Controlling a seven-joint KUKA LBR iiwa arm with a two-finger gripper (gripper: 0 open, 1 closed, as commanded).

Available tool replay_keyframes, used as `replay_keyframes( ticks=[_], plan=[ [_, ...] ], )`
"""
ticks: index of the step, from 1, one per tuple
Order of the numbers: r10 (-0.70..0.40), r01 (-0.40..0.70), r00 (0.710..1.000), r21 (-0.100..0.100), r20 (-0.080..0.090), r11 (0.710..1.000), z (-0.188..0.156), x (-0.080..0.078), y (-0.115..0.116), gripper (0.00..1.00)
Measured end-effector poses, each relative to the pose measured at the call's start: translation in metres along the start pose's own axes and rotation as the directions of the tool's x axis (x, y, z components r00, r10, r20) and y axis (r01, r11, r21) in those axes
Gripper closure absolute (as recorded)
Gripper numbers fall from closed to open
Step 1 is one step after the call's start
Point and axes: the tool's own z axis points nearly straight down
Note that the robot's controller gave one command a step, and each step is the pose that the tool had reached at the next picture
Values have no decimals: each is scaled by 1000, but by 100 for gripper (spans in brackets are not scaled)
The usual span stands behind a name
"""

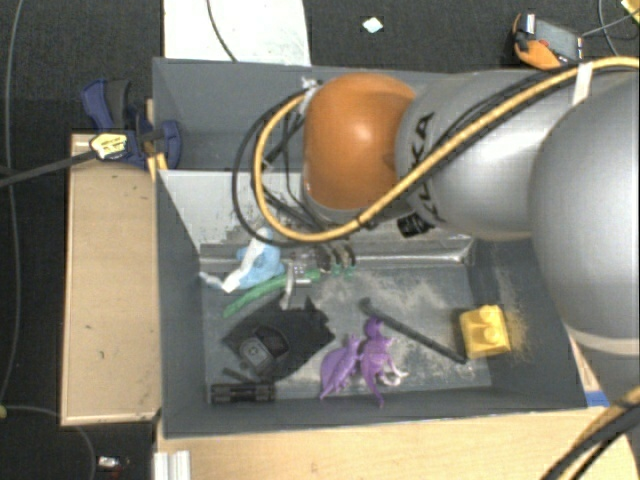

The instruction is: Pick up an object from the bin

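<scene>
My gripper [293, 284] reaches down below the orange wrist cover at the back left of the bin floor. Its tip is right beside a green strip [262, 291] and a light blue and white piece [254, 265], and just above a black flat object [277, 336]. Whether it touches any of them is hidden by the wrist. A purple toy figure [359, 359] lies a little to the right of the black object, towards the front.
A thin black rod [413, 333] lies across the middle of the floor. A yellow block [484, 330] sits at the right. A small black bar [241, 393] rests in the front left corner. The big arm covers the bin's back right.
</scene>
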Motion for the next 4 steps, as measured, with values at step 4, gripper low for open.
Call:
replay_keyframes(
  ticks=[4],
  plan=[
    [-180,180,984,0,2,984,66,41,-27,0]
  ],
)
